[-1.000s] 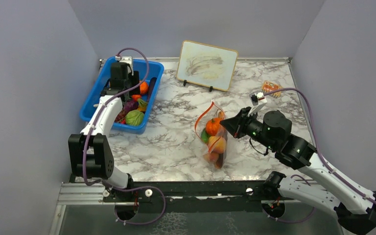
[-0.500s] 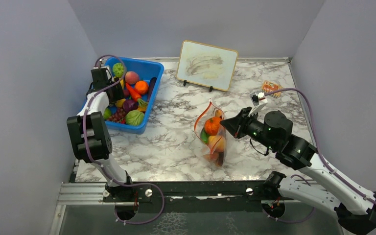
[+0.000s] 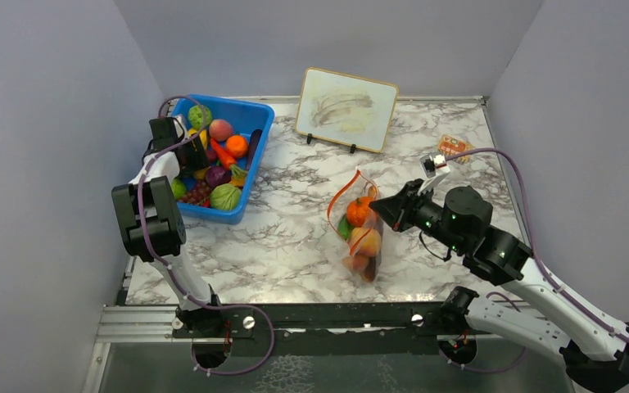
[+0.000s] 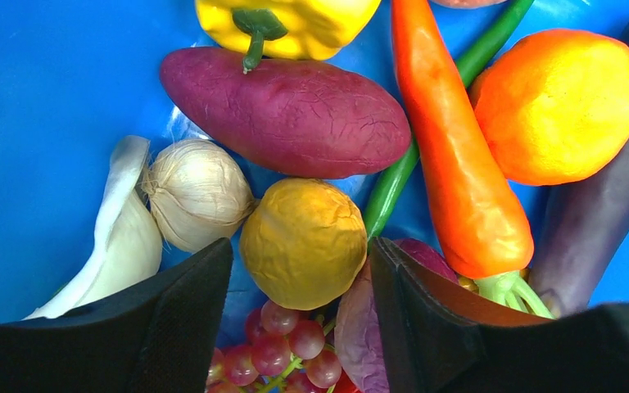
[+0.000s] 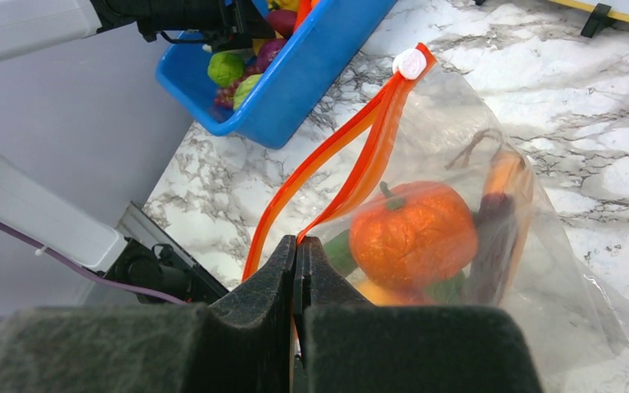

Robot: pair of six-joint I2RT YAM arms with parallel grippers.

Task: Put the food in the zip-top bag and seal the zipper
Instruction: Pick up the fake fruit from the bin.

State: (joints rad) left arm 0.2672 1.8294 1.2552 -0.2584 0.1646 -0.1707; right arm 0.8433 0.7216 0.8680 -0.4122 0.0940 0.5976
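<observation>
Left wrist: the yellow pepper [image 4: 295,20] is chopped off by the top edge, the carrot [image 4: 459,164] loses its tip there too, and the aubergine [image 4: 590,221] runs out on the right. The grapes [image 4: 291,344] dip under the bottom edge, partly behind the left pincer [image 4: 301,254]. At the right pincer [image 5: 299,270], the zipper [image 5: 352,155] disappears between pressed-together fingers. Inside the zip-top bag [image 5: 557,278], a dark piece [image 5: 491,237] is too smeared to name. Far across the bench [image 3: 295,237], a small orange item [image 3: 454,146] is too tiny to identify.
</observation>
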